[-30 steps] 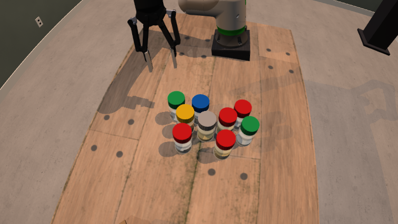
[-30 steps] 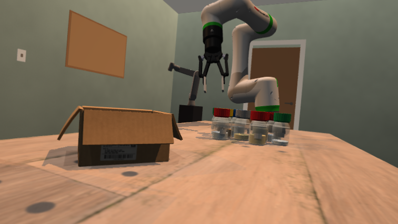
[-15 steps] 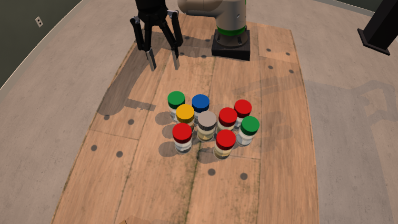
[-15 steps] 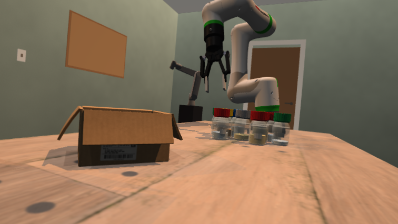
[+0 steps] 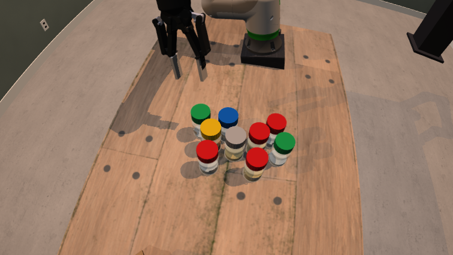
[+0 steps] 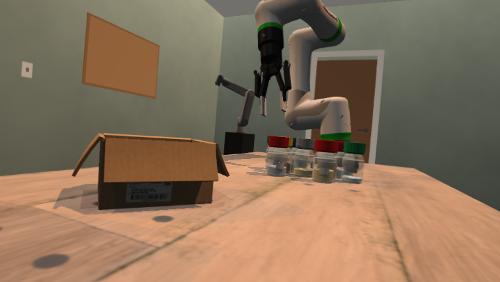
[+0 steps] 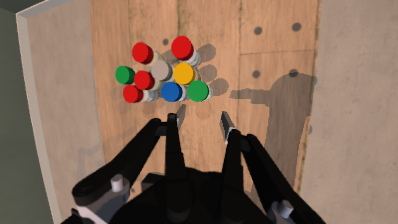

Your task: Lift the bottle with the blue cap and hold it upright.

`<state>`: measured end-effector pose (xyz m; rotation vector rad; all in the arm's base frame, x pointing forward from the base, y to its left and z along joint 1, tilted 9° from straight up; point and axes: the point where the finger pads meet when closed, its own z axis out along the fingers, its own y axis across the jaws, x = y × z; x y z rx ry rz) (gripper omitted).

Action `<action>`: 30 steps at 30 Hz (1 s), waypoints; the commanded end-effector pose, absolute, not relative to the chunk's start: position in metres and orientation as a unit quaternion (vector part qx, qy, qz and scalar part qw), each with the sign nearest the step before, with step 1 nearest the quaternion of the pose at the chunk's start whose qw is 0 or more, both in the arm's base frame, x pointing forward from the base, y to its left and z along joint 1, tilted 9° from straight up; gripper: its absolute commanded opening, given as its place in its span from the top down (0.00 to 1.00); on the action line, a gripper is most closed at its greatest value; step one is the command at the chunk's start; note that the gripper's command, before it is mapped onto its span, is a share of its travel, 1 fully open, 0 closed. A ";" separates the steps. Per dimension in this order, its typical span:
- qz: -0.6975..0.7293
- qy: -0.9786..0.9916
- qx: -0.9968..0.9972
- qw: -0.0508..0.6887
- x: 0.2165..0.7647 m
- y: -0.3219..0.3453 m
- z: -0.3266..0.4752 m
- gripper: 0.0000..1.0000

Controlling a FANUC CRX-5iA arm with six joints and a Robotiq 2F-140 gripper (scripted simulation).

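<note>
The blue-capped bottle (image 5: 227,118) stands upright at the back of a tight cluster of clear bottles on the wooden table. A green-capped bottle (image 5: 200,115) is at its left, a yellow-capped one (image 5: 210,130) and a grey-capped one (image 5: 235,139) stand just in front. In the wrist view the blue cap (image 7: 171,92) lies ahead of the fingers. My gripper (image 5: 189,76) hangs high above the table, behind and left of the cluster, fingers apart and empty. It also shows in the side view (image 6: 272,107) and the wrist view (image 7: 199,120).
Several red-capped bottles (image 5: 259,133) and a second green-capped one (image 5: 284,144) fill the cluster's right and front. An open cardboard box (image 6: 153,171) stands on the table's near end. The robot base (image 5: 263,47) is behind the cluster.
</note>
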<state>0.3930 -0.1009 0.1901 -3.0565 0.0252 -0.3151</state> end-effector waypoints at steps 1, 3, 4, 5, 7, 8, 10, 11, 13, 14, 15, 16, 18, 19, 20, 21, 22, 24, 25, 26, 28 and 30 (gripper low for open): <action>-0.101 0.029 -0.994 0.036 0.394 -0.099 0.191 0.49; -0.098 0.054 -0.993 0.037 0.394 -0.097 0.192 0.49; -0.096 0.067 -0.992 0.038 0.394 -0.096 0.192 0.49; -0.094 0.080 -0.992 0.038 0.394 -0.095 0.193 0.49; -0.091 0.105 -0.990 0.039 0.395 -0.093 0.193 0.49; -0.089 0.117 -0.988 0.040 0.395 -0.092 0.194 0.49; -0.088 0.130 -0.987 0.041 0.395 -0.091 0.194 0.49; -0.088 0.130 -0.987 0.041 0.395 -0.091 0.194 0.49; -0.088 0.130 -0.987 0.041 0.395 -0.091 0.194 0.49; -0.088 0.130 -0.987 0.041 0.395 -0.091 0.194 0.49; -0.088 0.130 -0.987 0.041 0.395 -0.091 0.194 0.49; -0.088 0.130 -0.987 0.041 0.395 -0.091 0.194 0.49; -0.085 0.150 -0.984 0.043 0.395 -0.089 0.194 0.49; -0.084 0.163 -0.982 0.043 0.395 -0.088 0.195 0.49; -0.082 0.176 -0.980 0.043 0.396 -0.087 0.195 0.49; -0.081 0.188 -0.978 0.043 0.396 -0.086 0.195 0.49; -0.079 0.201 -0.976 0.043 0.396 -0.085 0.196 0.49; -0.076 0.225 -0.970 0.043 0.396 -0.083 0.196 0.49; -0.075 0.238 -0.967 0.044 0.396 -0.081 0.197 0.49; -0.073 0.250 -0.964 0.044 0.396 -0.080 0.197 0.49; -0.073 0.250 -0.964 0.044 0.396 -0.080 0.197 0.49; -0.073 0.250 -0.964 0.044 0.396 -0.080 0.197 0.49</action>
